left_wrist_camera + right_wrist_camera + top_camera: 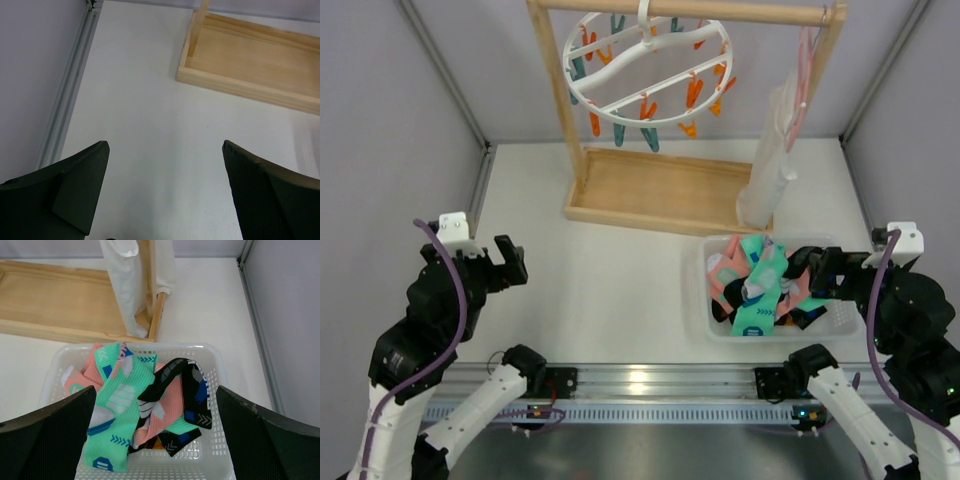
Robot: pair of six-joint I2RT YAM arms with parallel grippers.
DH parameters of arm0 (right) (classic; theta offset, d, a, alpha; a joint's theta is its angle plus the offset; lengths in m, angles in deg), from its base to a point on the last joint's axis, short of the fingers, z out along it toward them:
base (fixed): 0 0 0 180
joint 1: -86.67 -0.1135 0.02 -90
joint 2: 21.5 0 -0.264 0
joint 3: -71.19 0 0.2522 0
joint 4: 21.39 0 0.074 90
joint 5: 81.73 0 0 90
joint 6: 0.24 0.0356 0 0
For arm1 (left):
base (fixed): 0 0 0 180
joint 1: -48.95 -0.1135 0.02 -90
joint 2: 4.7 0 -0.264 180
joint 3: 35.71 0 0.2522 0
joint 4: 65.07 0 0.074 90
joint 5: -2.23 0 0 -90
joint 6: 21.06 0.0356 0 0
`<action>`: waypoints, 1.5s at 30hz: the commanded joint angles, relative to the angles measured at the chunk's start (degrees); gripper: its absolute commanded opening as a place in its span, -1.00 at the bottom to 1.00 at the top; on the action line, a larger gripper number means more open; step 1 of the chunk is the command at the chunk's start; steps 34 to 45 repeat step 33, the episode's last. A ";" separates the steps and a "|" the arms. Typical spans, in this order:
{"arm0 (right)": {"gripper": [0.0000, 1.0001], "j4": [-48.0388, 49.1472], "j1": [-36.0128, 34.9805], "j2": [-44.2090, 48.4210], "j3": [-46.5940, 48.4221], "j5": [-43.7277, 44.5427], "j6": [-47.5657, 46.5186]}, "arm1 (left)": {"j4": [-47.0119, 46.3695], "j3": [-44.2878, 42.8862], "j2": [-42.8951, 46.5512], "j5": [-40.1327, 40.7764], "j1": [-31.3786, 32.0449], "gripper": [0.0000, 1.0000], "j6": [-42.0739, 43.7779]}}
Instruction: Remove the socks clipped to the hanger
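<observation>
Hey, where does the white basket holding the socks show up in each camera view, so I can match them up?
Top external: the basket sits at the lower right.
Left wrist: not clearly in it; only a pale blur at the right edge.
Right wrist: the basket fills the lower centre.
Shared landmark: the wooden rack base, seen in all three views.

1. The white tabletop carries two things.
2. A wooden rack stands on its base at the far side.
3. A white basket sits right of centre, near the rack's base.
</observation>
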 commanded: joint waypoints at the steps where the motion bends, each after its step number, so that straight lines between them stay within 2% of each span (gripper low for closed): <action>1: 0.99 -3.64 0.87 1.27 1.41 -0.66 -0.05 | 2.69 -1.62 1.47 -0.99 0.10 0.96 2.91; 45: 0.99 -0.66 0.78 1.80 -2.19 0.14 1.18 | 2.25 -1.61 1.30 0.06 0.10 0.96 1.07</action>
